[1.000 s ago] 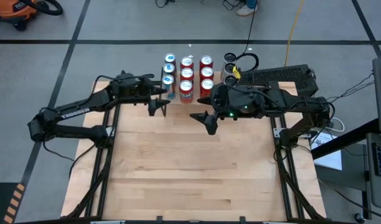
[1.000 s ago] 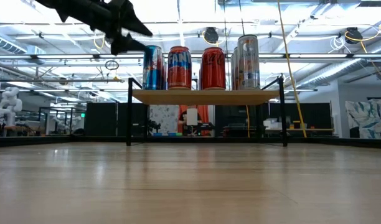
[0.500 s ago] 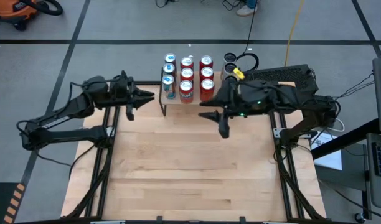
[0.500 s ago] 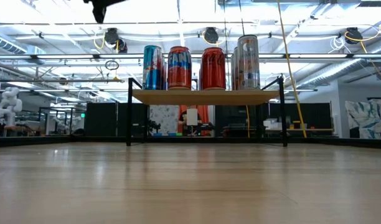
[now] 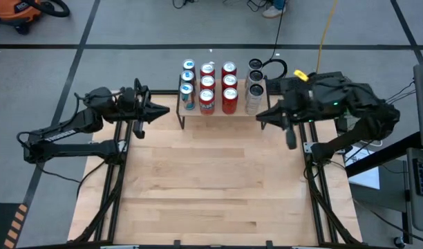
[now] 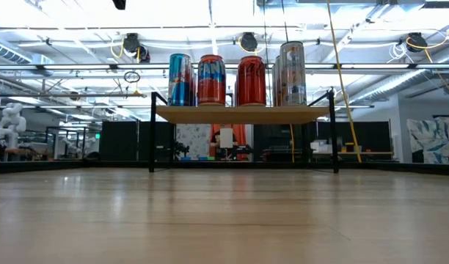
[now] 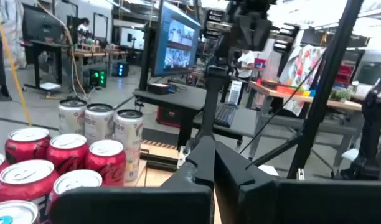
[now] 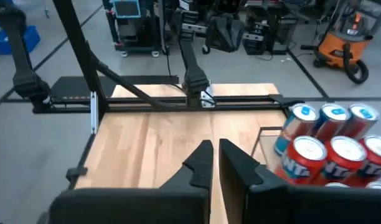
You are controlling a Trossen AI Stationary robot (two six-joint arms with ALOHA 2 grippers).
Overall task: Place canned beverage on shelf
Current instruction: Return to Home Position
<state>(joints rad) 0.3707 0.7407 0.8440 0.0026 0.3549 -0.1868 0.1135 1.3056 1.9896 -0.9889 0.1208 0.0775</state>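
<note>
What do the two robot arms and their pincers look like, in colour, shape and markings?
Both arms are black and slim, built of jointed segments. The left arm bears white lettering along its long link. The right arm shows small green lights and a yellow tag. Each pincer, left and right, has two flat, dark, tapering fingers.

The left arm stretches along the table's left rear edge, its left gripper (image 5: 164, 108) closed and empty, pointing inward. The right arm folds at the right rear corner, its right gripper (image 5: 261, 115) closed, empty, facing inward.
</note>
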